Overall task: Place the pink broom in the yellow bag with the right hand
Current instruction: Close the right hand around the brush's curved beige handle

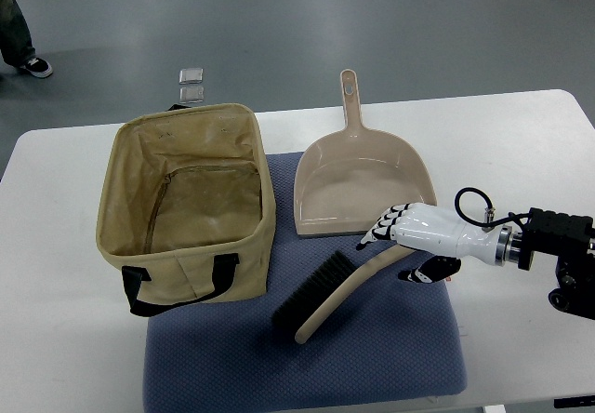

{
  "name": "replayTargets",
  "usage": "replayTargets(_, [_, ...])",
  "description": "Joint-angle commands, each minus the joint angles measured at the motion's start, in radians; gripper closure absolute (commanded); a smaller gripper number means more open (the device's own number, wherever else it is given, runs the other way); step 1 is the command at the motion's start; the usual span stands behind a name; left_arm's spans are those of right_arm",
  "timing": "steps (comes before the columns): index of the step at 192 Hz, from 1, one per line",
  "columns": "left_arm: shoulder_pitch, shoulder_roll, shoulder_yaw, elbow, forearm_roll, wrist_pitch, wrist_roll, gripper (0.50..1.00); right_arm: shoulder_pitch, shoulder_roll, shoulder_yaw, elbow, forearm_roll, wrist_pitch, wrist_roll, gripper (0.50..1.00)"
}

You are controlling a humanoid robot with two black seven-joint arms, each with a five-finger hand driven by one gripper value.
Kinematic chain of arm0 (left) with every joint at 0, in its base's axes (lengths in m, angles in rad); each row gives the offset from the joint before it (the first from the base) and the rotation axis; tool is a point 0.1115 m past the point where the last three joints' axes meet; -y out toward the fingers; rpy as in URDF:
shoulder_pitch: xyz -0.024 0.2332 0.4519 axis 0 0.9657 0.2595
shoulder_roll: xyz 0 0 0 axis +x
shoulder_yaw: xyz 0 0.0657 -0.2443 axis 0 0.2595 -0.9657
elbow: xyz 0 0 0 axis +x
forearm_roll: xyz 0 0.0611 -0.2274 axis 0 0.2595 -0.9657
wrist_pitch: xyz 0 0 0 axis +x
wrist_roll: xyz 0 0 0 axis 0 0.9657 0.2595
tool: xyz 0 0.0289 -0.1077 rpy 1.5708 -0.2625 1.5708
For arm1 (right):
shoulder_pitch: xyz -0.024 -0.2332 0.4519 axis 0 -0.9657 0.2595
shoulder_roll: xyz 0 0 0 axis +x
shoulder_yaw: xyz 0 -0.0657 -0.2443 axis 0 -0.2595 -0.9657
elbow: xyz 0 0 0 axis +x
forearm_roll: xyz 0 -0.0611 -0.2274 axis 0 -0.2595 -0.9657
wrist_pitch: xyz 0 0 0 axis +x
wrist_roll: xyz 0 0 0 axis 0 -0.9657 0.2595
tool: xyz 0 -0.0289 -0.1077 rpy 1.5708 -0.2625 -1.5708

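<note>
the pale pinkish-beige plastic hand broom with dark bristles point(339, 292) lies on the blue-grey textured mat point(390, 357) on the white worktop point(521, 153), its bristle head pointing toward the open tan-yellow fabric bag with black straps point(186, 199) and its curved handle running up to the right. the white-and-black right hand point(409, 232) is over the handle's far end, fingers stretched forward and relaxed, thumb below; whether it touches the handle cannot be told, and it has no clear hold on anything. the left hand does not show.

the broom looks light and stiff, with smooth plastic that could slip in a loose grip, while the bristles are soft and give no purchase. the best hold seems to be around the handle near its end, where the hand already is, leaving the bristle end free to go into the bag first. a matching beige dustpan point(363, 180) sits just behind the broom, close enough to be knocked.
</note>
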Motion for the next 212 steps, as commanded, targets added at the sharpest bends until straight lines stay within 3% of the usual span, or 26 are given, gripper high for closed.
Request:
replayTargets(1, [0.000,0.000,0.000,0.000,0.000,0.000,0.000,0.500,0.000,0.002,-0.001,-0.005,-0.006,-0.010,-0.015,0.777])
replayTargets(114, [0.000,0.000,0.000,0.000,0.000,0.000,0.000,0.500,0.000,0.013,-0.021,-0.026,-0.040,-0.011,-0.043,0.793])
replayTargets(141, [0.000,0.000,0.000,0.000,0.000,0.000,0.000,0.500,0.002,0.013,-0.021,-0.036,-0.040,-0.036,-0.051,0.889])
replayTargets(159, [0.000,0.000,0.000,0.000,0.000,0.000,0.000,0.500,0.002,0.013,-0.021,-0.045,-0.040,-0.039,-0.052,1.000])
replayTargets(212, [0.000,0.000,0.000,0.000,0.002,0.000,0.000,0.500,0.011,0.010,-0.018,-0.046,-0.037,-0.094,-0.057,1.000])
